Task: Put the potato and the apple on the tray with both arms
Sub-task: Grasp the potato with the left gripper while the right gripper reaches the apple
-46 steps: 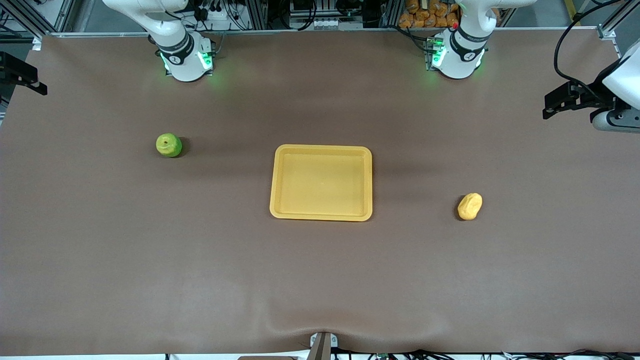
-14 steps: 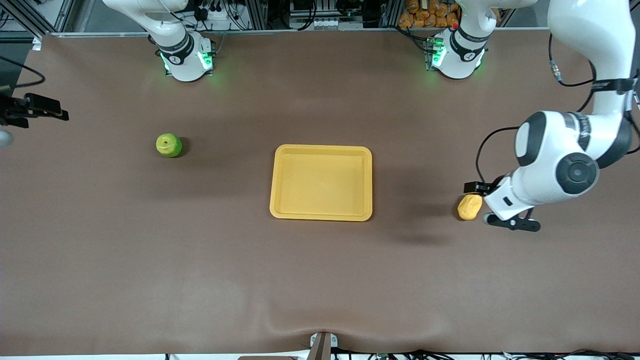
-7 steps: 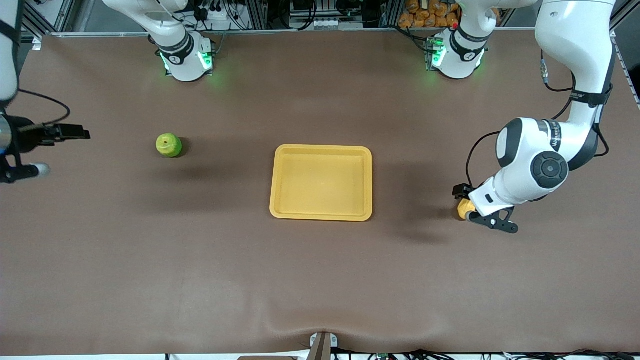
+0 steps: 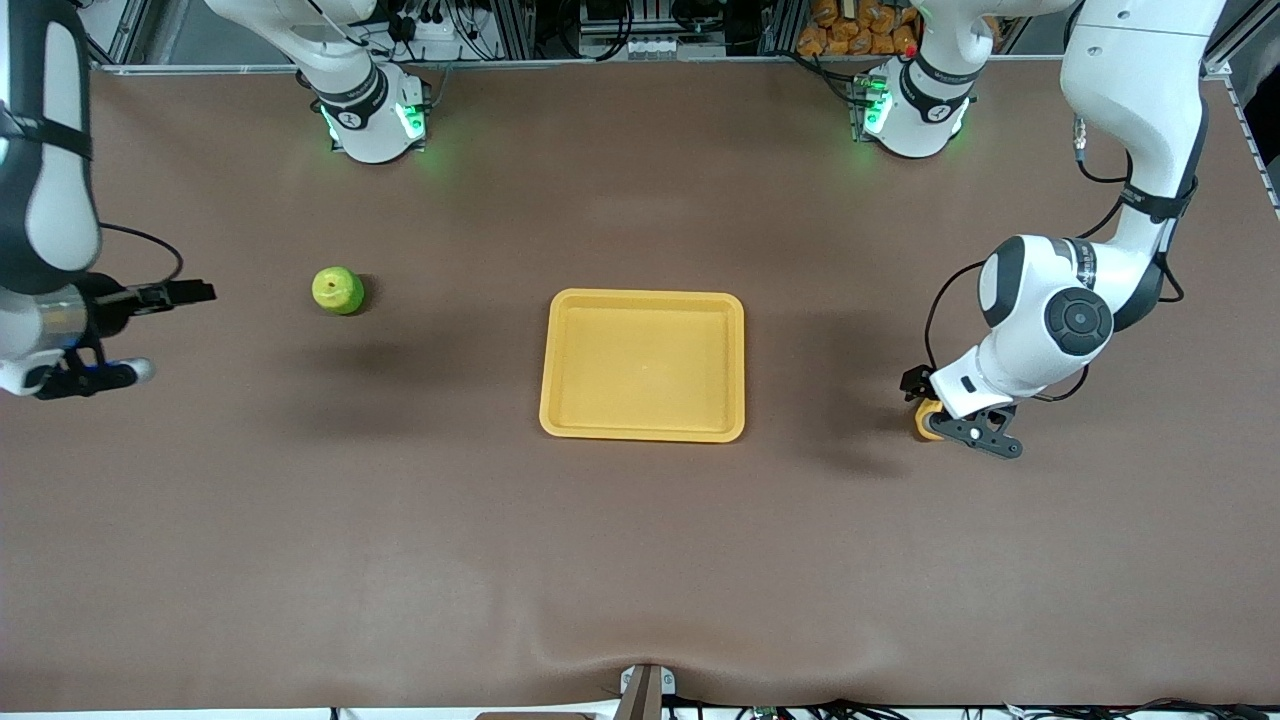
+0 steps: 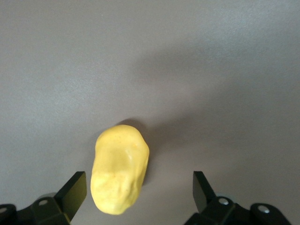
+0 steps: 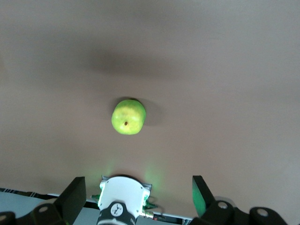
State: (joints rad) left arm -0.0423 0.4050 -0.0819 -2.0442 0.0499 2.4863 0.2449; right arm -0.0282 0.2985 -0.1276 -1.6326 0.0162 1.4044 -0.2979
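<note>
Both claws stood apart: left claw [image 5: 136, 199] hung directly over the potato [image 5: 120, 168]; the apple [image 6: 128, 116] lay near the right claw [image 6: 136, 199], not under it.

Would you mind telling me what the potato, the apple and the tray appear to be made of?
Potato: probably moulded foam or plastic, matte, uniformly yellow, bumpy.
Apple: likely plastic, smooth with slight sheen, even green.
Tray: seemingly plastic, single yellow-orange colour, rounded corners, raised rim.

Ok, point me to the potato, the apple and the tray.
potato [image 5: 119, 169]: left wrist view, middle of its bumpy top.
apple [image 4: 337, 290]: front view, centre of the fruit.
tray [image 4: 642, 433]: front view, rim nearest the camera.
</note>
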